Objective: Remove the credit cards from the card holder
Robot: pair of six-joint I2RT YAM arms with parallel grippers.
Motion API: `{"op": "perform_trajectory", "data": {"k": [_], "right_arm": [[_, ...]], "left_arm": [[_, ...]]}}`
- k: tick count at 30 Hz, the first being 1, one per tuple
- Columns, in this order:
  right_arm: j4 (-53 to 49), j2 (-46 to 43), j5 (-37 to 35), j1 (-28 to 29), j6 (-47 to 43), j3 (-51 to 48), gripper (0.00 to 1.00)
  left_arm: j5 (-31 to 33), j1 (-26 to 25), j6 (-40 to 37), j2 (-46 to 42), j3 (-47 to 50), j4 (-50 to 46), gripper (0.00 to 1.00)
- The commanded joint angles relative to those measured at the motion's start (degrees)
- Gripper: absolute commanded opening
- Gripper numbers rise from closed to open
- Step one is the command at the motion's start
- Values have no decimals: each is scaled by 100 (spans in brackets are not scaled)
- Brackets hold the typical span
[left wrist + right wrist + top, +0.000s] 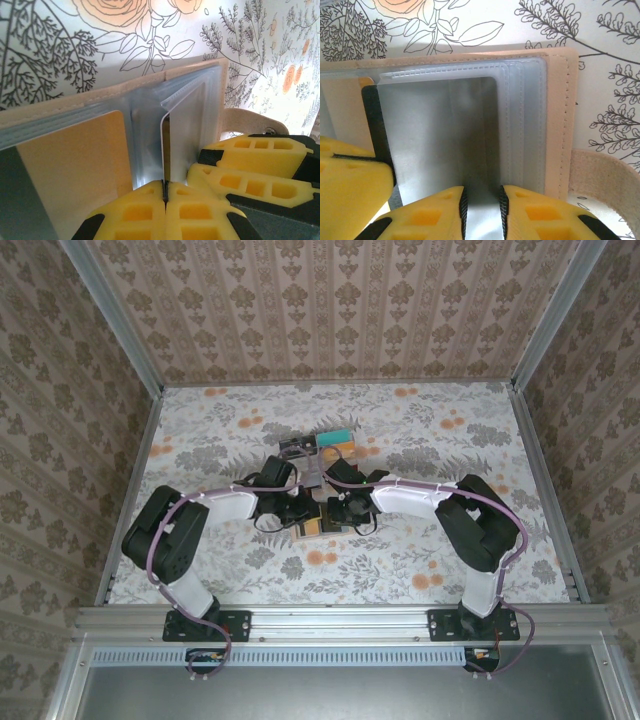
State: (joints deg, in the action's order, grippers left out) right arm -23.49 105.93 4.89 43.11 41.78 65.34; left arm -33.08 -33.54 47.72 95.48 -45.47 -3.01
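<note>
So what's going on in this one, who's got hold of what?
Both arms meet over the open holder at mid-table. The right claw pinches a grey inner pocket, seemingly steadying it. The left claw is shut on what looks like a thin card seen edge-on, not yet pulled clear of the holder.

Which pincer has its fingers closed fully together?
The left pincer: its yellow fingers meet on the edge of a thin card in the card holder. The right pincer shows a gap around a grey sheet.
</note>
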Motion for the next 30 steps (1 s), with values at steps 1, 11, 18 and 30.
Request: {"op": "perform_trajectory", "data": {"k": [1,11,18,30], "right_arm": [[-163,125,-78,-9,13,27,27],[783,-570,582,-267,-142,-454,30],[1975,-1156,1326,-459,-51,-910,46],[3915,-1121,2820,-973,783,-1316,74]], "left_arm": [[-147,133,-237,-328,88,-29,0],[-171,668,-893,-1081,407,-651,0],[-309,979,-1217,-1552,415,-938,0],[-1498,1238,-547,-2195,604,141,0]]}}
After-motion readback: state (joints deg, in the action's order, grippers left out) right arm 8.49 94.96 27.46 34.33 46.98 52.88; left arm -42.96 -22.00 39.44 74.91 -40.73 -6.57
